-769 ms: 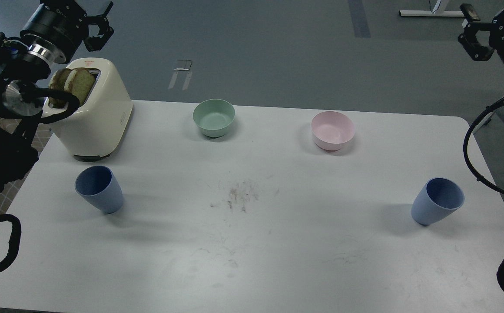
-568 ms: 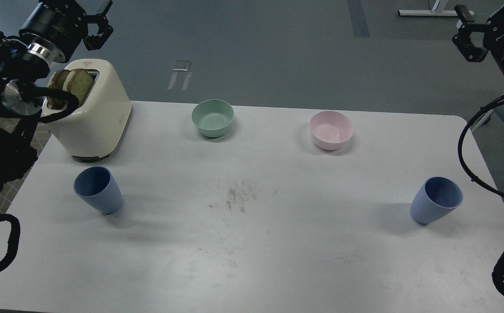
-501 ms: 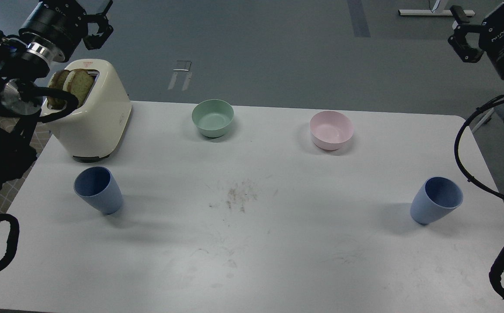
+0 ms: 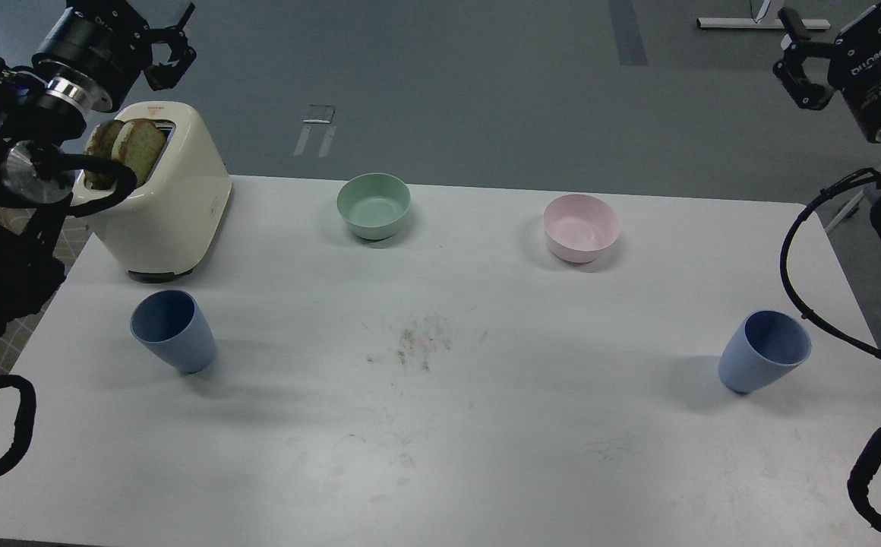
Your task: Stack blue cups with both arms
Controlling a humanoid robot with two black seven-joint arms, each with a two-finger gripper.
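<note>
Two dusty-blue cups stand upright on the white table (image 4: 440, 425): the left blue cup (image 4: 172, 331) in front of the toaster, the right blue cup (image 4: 764, 351) near the right edge. My left gripper (image 4: 174, 45) is raised high at the top left, above and behind the toaster, open and empty, far from the left cup. My right gripper (image 4: 791, 58) is raised at the top right beyond the table's far edge, open and empty, far above the right cup.
A cream toaster (image 4: 163, 201) with bread slices (image 4: 125, 152) stands at the back left. A mint-green bowl (image 4: 373, 206) and a pink bowl (image 4: 581, 227) sit along the back. Stains mark the table's middle. Black cables hang at both sides.
</note>
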